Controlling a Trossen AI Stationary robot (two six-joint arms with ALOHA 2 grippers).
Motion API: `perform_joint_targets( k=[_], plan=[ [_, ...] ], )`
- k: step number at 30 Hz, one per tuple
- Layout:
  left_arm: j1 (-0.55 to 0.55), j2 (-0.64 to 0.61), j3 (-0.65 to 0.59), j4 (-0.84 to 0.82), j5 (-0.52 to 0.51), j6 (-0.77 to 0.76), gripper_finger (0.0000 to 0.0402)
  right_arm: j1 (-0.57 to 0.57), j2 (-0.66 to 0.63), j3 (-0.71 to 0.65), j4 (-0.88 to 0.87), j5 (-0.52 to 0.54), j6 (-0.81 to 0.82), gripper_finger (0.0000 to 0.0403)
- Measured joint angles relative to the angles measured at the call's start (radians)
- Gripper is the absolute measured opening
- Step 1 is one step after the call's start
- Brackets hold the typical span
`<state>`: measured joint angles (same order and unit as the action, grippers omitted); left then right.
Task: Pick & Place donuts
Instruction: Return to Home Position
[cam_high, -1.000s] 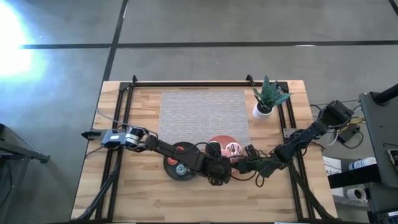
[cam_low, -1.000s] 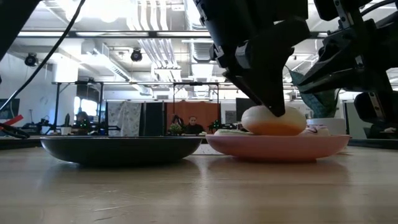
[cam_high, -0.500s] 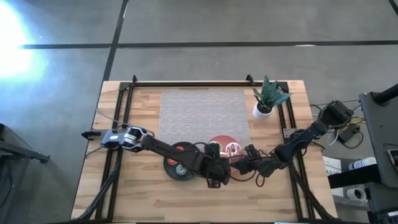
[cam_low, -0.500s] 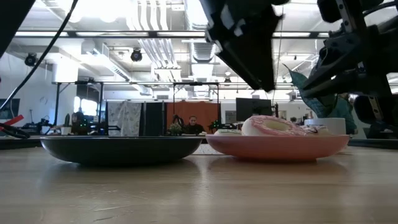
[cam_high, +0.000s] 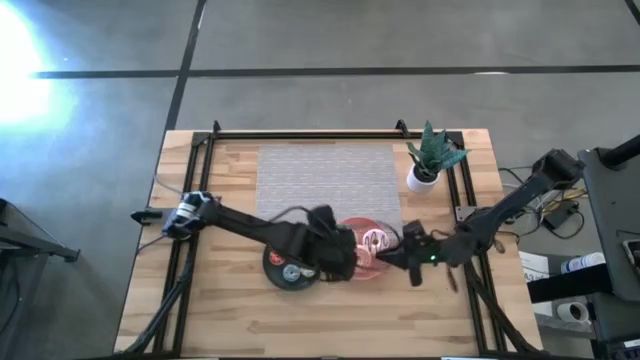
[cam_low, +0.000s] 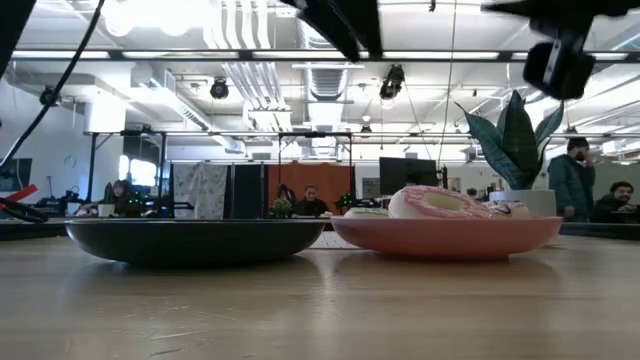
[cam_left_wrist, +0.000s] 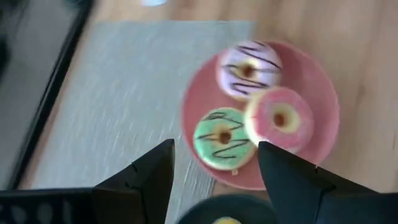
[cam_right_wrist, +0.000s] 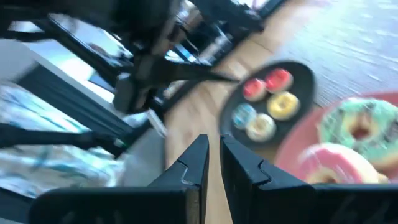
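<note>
The left gripper (cam_left_wrist: 214, 180) hangs at the pink plate (cam_left_wrist: 320, 93)'s left edge, jaws wide, empty. The right gripper (cam_right_wrist: 214, 163), jaws narrow, flanks the right edge; three donuts (cam_left_wrist: 280, 118) lie inside.

1. A wooden desk (cam_high: 230, 320) carries a black metal frame (cam_high: 300, 134) along its far edge and sides.
2. A grey mat (cam_high: 325, 180) lies on the far middle of the desk.
3. A potted plant (cam_high: 430, 160) in a white pot stands just beside the mat's far right corner.
4. A pink plate (cam_high: 355, 222) overlaps the mat's near edge, with a black plate (cam_high: 271, 263) just to its left.
5. In the room behind, a person (cam_low: 572, 180) stands at the right.
</note>
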<state>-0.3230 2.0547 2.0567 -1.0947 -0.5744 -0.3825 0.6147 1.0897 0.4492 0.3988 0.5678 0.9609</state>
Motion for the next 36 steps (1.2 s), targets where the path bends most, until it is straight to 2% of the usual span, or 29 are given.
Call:
perform_joint_targets(
  k=[2, 4, 8, 12, 14, 17, 20, 22, 25, 31, 36],
  plan=[
    [0.003, -0.042, 0.000, -0.054, -0.011, -0.154, 0.0204, 0.000, -0.062, 0.000, -0.002, 0.000, -0.001, 0.0033],
    [0.001, -0.083, -0.002, -0.064, -0.016, -0.217, 0.0204, 0.001, -0.123, 0.000, 0.000, -0.004, -0.003, 0.0033],
    [-0.015, -0.147, -0.036, 0.011, -0.002, -0.191, 0.0204, 0.006, -0.221, 0.000, 0.001, -0.149, -0.185, 0.0033],
    [-0.013, -0.213, -0.127, 0.158, 0.071, -0.124, 0.0204, 0.007, -0.286, -0.013, 0.007, -0.249, -0.258, 0.0033],
    [-0.001, -0.247, -0.201, 0.278, 0.150, -0.095, 0.0204, 0.007, -0.292, -0.031, 0.003, -0.257, -0.258, 0.0034],
    [0.022, -0.292, -0.351, 0.507, 0.336, -0.037, 0.0204, 0.006, -0.273, -0.056, 0.015, -0.255, -0.238, 0.0034],
    [0.054, -0.335, -0.516, 0.764, 0.518, -0.015, 0.0204, -0.010, -0.219, -0.093, 0.126, -0.255, -0.225, 0.0034],
    [0.078, -0.371, -0.613, 0.887, 0.579, -0.017, 0.0204, -0.029, -0.177, -0.121, 0.235, -0.258, -0.224, 0.0034],
    [0.114, -0.443, -0.730, 0.994, 0.586, -0.020, 0.0204, -0.086, -0.126, -0.151, 0.341, -0.329, -0.228, 0.0034],
    [0.202, -0.631, -0.889, 1.046, 0.585, 0.008, 0.0204, -0.310, -0.122, -0.189, 0.365, -0.639, -0.201, 0.0034],
    [0.260, -0.784, -1.006, 1.053, 0.582, 0.054, 0.0204, -0.426, -0.165, -0.197, 0.367, -0.722, -0.243, 0.0034]
  ],
)
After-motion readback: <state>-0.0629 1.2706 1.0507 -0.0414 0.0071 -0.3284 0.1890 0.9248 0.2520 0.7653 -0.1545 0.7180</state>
